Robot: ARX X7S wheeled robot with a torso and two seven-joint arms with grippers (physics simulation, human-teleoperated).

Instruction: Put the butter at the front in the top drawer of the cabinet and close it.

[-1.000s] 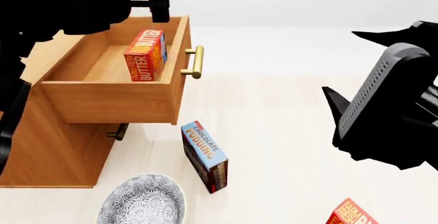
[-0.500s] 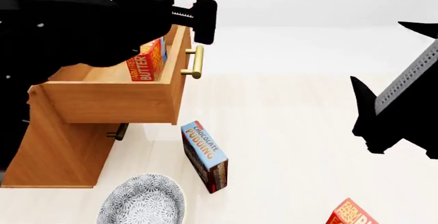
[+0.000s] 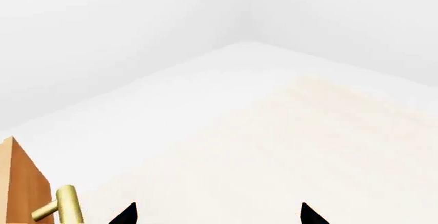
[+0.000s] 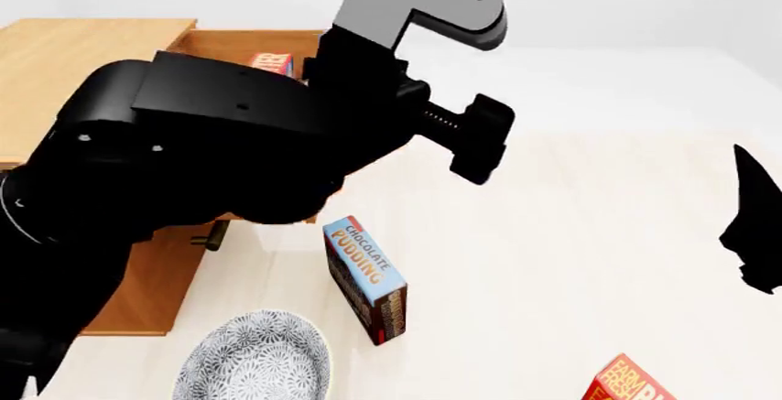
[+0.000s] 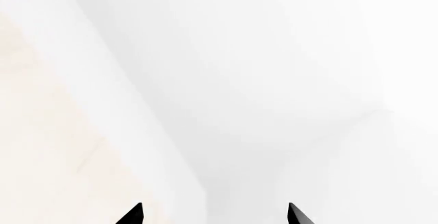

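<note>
From the head camera, your left arm (image 4: 220,144) fills the middle of the view and covers most of the top drawer (image 4: 233,45), which stands pulled out from the cabinet (image 4: 73,61). Just above the arm you can see the top corner of the butter (image 4: 273,62) standing inside that drawer. On the pale floor in front of the cabinet the "CHOCOLATE PUDDING" box (image 4: 364,276) stands tilted, the patterned bowl (image 4: 256,362) lies near it at the lower edge, and a second butter carton (image 4: 625,383) shows partly at the bottom right. The lower drawer's handle (image 4: 215,235) peeks out under your arm. Only dark tips of your right gripper (image 4: 752,226) reach in from the right edge, well apart from everything else. In the left wrist view, your left gripper (image 3: 217,215) shows two black fingertips (image 3: 126,215) spread wide with nothing between them; the top drawer's brass handle (image 3: 63,208) and a strip of its wooden front sit just beside one tip, not touching it. In the right wrist view, your right gripper's two tips stand wide apart and empty, with only white wall and pale floor ahead.
</note>
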